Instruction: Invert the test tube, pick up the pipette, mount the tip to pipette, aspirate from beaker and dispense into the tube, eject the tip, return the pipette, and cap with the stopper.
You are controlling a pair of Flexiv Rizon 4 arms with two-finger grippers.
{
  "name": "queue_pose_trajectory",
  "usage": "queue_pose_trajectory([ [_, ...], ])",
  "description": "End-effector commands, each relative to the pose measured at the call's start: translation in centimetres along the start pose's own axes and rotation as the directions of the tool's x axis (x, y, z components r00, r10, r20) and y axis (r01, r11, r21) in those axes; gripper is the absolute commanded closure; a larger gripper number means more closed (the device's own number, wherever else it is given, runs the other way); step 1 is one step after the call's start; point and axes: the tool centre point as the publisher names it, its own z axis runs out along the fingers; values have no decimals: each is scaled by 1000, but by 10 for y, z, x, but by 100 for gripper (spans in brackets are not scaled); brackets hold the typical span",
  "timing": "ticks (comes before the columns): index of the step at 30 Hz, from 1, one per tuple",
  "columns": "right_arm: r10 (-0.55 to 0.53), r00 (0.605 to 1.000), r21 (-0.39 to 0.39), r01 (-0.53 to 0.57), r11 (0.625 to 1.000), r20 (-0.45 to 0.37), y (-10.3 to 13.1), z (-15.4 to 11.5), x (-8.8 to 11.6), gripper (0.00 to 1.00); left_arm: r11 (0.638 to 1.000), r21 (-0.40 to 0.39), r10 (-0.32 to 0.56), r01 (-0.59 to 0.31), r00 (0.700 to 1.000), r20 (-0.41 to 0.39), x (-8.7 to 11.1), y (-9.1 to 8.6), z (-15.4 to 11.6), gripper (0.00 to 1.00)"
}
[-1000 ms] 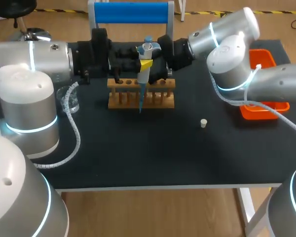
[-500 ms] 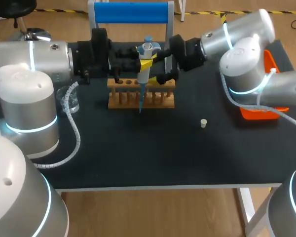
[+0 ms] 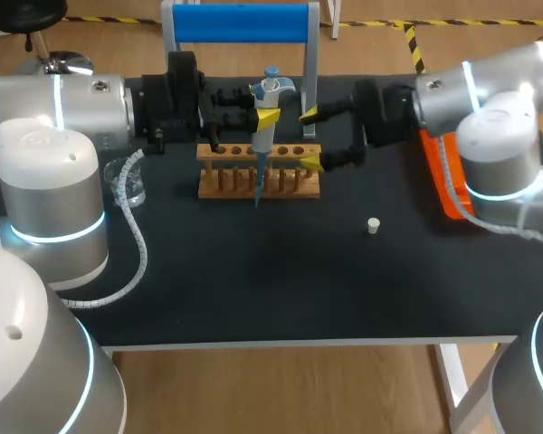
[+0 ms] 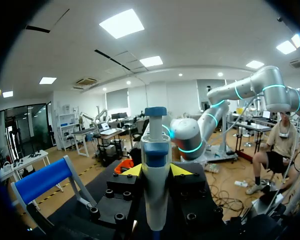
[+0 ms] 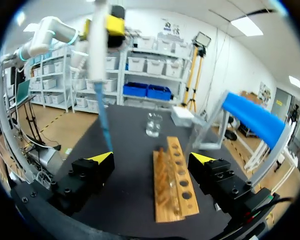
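The left gripper (image 3: 264,116) is clamped round the pipette (image 3: 263,140), holding it upright by the wooden rack (image 3: 290,181). At the rack's 3 o'clock the right gripper (image 3: 310,139) gapes wide, empty. The stopper (image 3: 373,225) lies at 4 o'clock, the beaker (image 3: 129,181) at 9
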Motion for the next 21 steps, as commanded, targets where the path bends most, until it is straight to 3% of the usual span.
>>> queue_pose_trajectory([
  [1, -34, 999, -42, 35, 998, 14, 25, -45, 34, 0, 1000, 1, 1, -1, 1000, -1, 0, 0, 0, 100],
  [13, -41, 999, -227, 37, 973, -11, 62, -57, 65, 0, 1000, 1, 1, -1, 1000, -1, 0, 0, 0, 100],
  [21, 4, 997, -328, -28, 944, -74, 70, -36, 67, 0, 1000, 1, 1, -1, 1000, -1, 0, 0, 0, 100],
])
